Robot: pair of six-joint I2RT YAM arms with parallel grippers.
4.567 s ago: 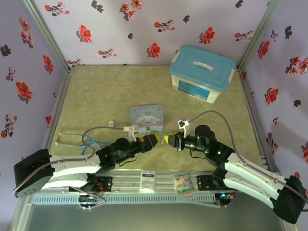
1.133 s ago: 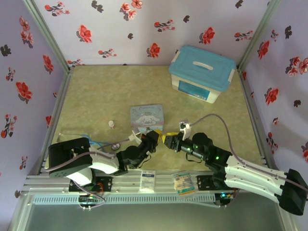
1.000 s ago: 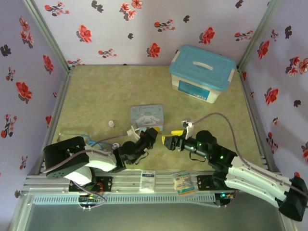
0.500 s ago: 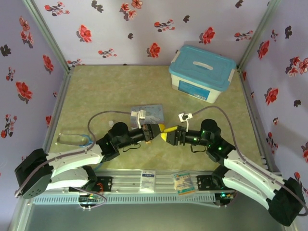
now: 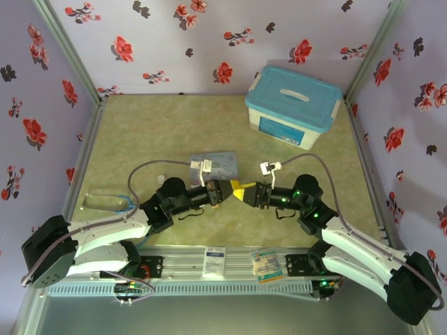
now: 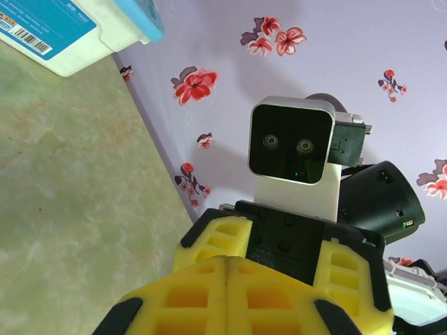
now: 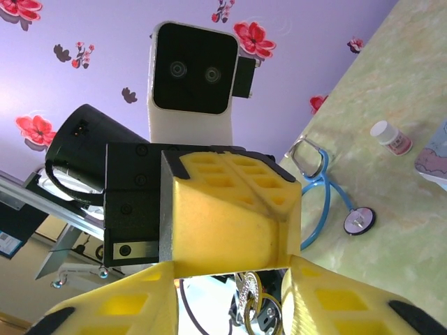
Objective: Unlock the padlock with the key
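Left gripper (image 6: 227,289) clamped shut with a small metal piece (image 7: 253,306) dangling at its tips, right gripper (image 5: 244,192) part-open straddling it, gripping nothing, so unlock looks not yet done.

The table (image 5: 174,125) is viewed from high above and behind the arm bases (image 5: 133,269), facing down. Wrist views are set face to face at close range: the right gripper (image 6: 279,259) is seen from the left wrist, the left gripper (image 7: 234,222) from the right. The flowered wall (image 6: 314,42) is shared by all.
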